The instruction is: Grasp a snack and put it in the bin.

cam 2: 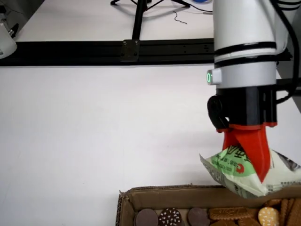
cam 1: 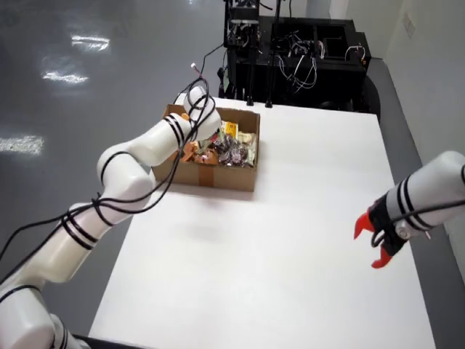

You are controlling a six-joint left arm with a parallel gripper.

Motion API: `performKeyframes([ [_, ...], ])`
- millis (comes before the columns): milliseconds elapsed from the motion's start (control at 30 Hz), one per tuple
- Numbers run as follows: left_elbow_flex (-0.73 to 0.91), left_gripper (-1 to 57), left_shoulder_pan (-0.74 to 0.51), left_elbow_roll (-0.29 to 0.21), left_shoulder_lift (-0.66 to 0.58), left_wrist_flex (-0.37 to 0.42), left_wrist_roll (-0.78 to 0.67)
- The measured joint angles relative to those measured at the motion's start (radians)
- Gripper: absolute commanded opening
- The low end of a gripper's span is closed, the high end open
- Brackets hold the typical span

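Overhead view: left arm bent, reaching over cardboard box (cam 1: 251,161) on white bench (cam 1: 290,240); its fingers hidden behind the arm, state unreadable here. Second arm at right edge idle, orange gripper (cam 1: 376,240) apart (not working arm).

Close view: gripper (cam 2: 249,157) clamped on green-white snack packet (cam 2: 237,172), packet pinched between orange fingers (cam 2: 256,150), hanging just above box rim (cam 2: 164,193). Cookies directly below. Wrist vertical, pointing straight down.

Judgement: grasp done, snack over bin; release left.
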Motion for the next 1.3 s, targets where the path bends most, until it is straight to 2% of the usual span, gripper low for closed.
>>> performKeyframes([
  [267,-0.024,1.1,0.016,0.002,0.011,-0.097,0.100],
  [333,-0.025,6.2,0.018,0.002,0.011,-0.111,0.125],
  [433,-0.025,17.9,0.021,0.002,0.012,-0.127,0.160],
  [500,-0.025,23.3,0.022,0.002,0.012,-0.134,0.176],
  [600,-0.025,28.1,0.024,0.002,0.012,-0.139,0.193],
  [700,-0.025,30.3,0.024,0.002,0.012,-0.140,0.205],
  [833,-0.028,26.2,0.023,0.000,0.013,-0.136,0.214],
  [1000,-0.074,14.5,0.019,-0.004,0.039,-0.098,0.237],
  [1133,-0.179,5.7,0.010,-0.007,0.097,-0.034,0.282],
  [1300,-0.371,1.6,-0.002,-0.015,0.199,0.064,0.355],
])
